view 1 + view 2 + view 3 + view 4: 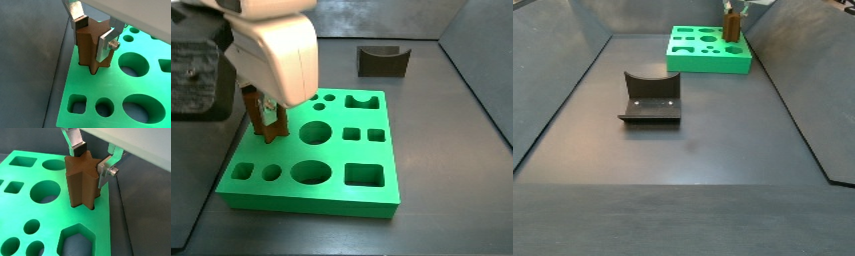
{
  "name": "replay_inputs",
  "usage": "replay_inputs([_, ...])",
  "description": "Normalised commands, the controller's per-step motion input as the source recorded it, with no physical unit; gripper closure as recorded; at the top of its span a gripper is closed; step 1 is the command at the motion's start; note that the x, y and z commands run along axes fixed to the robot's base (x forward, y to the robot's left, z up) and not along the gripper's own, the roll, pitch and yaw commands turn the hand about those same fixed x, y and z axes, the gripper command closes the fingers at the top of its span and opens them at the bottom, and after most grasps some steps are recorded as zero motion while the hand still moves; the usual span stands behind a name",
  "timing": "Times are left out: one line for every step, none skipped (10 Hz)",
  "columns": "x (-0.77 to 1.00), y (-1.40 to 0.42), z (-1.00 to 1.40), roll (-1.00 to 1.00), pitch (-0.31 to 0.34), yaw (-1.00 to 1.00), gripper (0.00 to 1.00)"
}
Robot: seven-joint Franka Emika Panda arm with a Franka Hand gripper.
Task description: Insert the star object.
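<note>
Wrist view | pincer (92, 158) grips star object (80, 180) | upright, long axis vertical

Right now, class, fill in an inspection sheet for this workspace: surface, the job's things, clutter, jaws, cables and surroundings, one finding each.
Surface: dark grey floor, bare apart from the things listed.
Job's things: star object, brown and ridged, upright, its lower end at the green board near one edge; whether it has entered a hole cannot be told.
Clutter: dark grey block with a curved notch, well apart from the board.
Jaws: gripper over the board's edge, shut on the star object's upper part.
Cables: nothing seen.
Surroundings: dark walls around the floor.
</note>
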Motion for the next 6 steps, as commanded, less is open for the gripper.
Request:
replay_inputs([-0.09,-0.14,-0.85,0.16,-0.166,0.0,1.0])
replay_inputs([-0.07,-0.09,-0.75,0.04,-0.25,0.0,1.0])
replay_inputs([0.0,0.0,-0.51,-0.09,-0.291,0.0,1.0])
replay_inputs([0.0,0.0,-0.54,-0.11,-0.339,0.0,1.0])
replay_inputs([0.0,0.0,-0.61,-0.07,-0.321,0.0,1.0])
replay_inputs([0.0,-0.54,-0.37,0.28,-0.264,0.37,1.0])
